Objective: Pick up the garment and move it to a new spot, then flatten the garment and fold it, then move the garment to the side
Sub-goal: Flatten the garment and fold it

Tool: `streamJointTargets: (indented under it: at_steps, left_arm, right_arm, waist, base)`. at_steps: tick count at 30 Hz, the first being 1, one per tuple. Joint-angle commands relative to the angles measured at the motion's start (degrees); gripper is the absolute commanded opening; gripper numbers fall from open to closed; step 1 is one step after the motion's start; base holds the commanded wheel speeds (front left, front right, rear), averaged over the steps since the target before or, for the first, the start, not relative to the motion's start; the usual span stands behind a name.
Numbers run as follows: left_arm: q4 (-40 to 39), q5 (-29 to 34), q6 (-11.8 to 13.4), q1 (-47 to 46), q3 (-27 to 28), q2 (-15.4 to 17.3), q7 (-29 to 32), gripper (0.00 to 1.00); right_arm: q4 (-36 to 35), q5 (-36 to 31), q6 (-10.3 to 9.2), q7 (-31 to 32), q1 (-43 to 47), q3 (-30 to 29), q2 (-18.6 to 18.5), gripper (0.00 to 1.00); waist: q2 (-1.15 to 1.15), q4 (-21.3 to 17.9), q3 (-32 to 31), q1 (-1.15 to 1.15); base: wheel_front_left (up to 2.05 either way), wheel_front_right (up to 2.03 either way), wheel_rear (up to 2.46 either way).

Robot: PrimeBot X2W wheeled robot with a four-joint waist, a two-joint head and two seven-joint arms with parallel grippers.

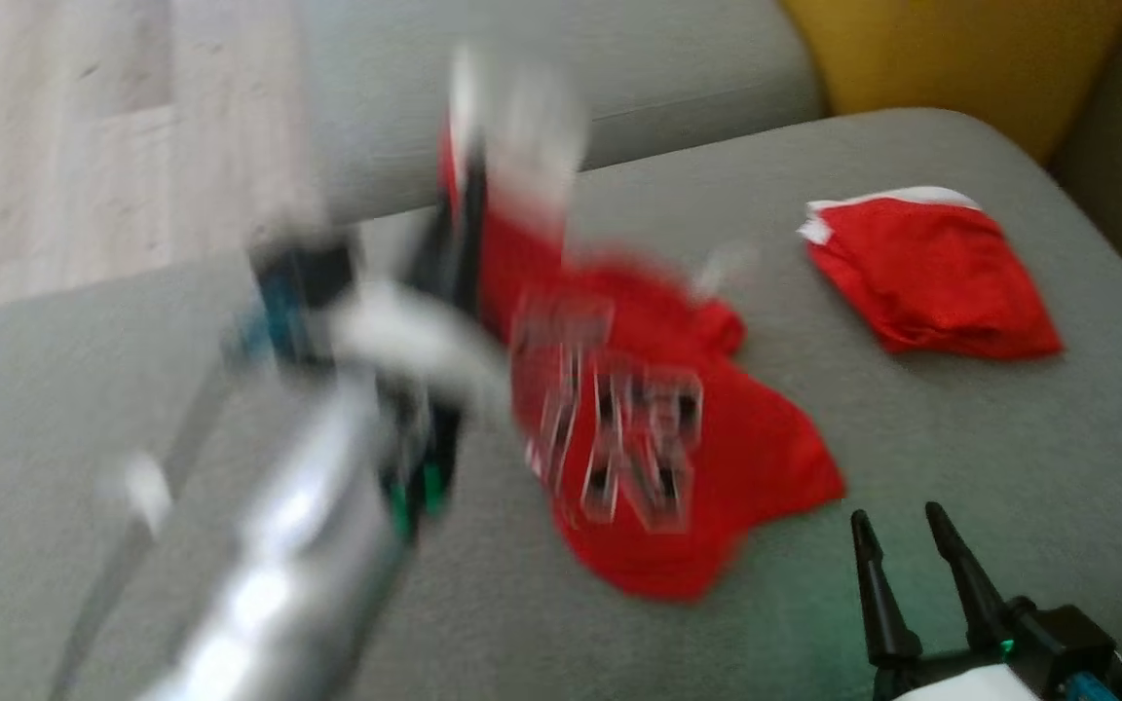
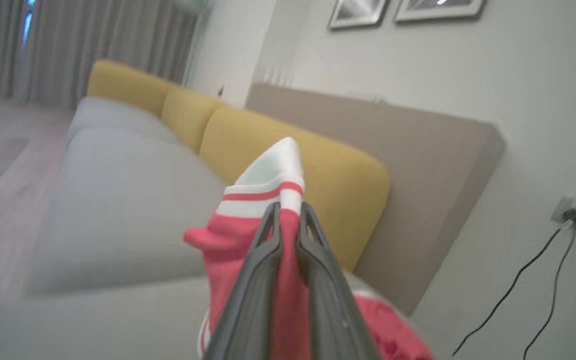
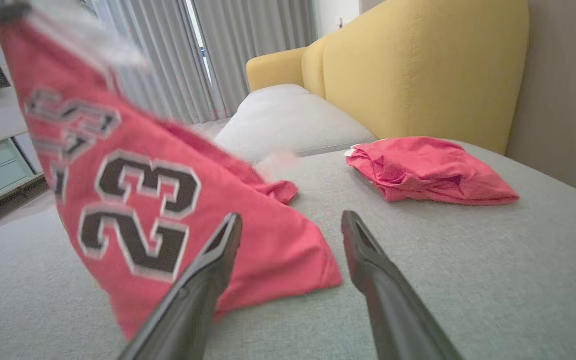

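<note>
Left wrist view: left gripper (image 2: 288,207) clenched on the red jersey (image 2: 248,240). The fingers pinch a white-and-red striped trim edge that sticks up past the tips, and the rest of the cloth hangs below them. Head view is motion-blurred around that arm, but the jersey is up in the air at the pinched edge. Its lower part, with the black-and-white numerals, is draped on the grey seat cushion (image 1: 1009,467) about mid-seat. Right wrist view reads "23" on the hanging panel, whose bottom corner lies flat on the cushion. Right gripper (image 3: 292,217) is released, jaws wide with nothing between them, low near the seat's front edge and close beside that corner. A second red garment (image 1: 931,273), bundled with white trim showing, lies further back on the right. It is well apart from the jersey and near the yellow back cushion (image 3: 418,65). There is bare grey seat between the two garments and across the right front. Far left, the seat edge drops to a pale wooden floor (image 1: 55,146).
</note>
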Motion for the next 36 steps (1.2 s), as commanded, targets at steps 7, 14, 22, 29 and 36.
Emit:
streamJointTargets:
  at_steps: [7, 14, 22, 29, 36]
  left_arm:
    - [-2.52, 2.43, 2.04, 16.85, -5.09, 1.14, -2.2, 0.0]
    - [-3.76, 8.46, 3.2, 24.02, -10.64, -0.44, -3.53, 1.0]
    - [-8.24, 12.76, 2.62, 24.95, -14.37, 0.15, -3.41, 1.0]
    - [-22.93, 13.37, 4.47, 24.04, -14.82, 4.66, 3.4, 1.0]
    - [-32.03, 17.52, 11.98, 23.3, -12.42, 13.23, 11.68, 1.0]
  right_arm:
    - [-1.84, -0.2, -0.04, -0.63, -1.37, 1.17, -0.32, 1.0]
    - [-1.56, -0.61, -0.04, -0.63, -2.07, 1.09, -0.32, 1.0]
    - [-1.25, -0.43, -0.04, -0.63, -2.03, 1.15, -0.32, 1.0]
    - [-1.19, -0.43, -0.04, -0.63, -2.14, 1.16, -0.32, 1.0]
    - [-0.91, -0.21, -0.04, -0.63, -2.04, 1.8, -0.32, 1.0]
  waist:
    - [0.0, 6.75, 2.11, 0.0]
    - [0.0, 9.25, 2.76, 0.0]
    - [0.0, 10.11, 2.49, 0.0]
    - [0.0, 9.83, 2.36, 0.0]
    - [0.0, 8.11, 2.37, 0.0]
  base:
    - [0.0, 0.0, 0.0]
    - [0.0, 0.0, 0.0]
    - [0.0, 0.0, 0.0]
    - [0.0, 0.0, 0.0]
    - [0.0, 0.0, 0.0]
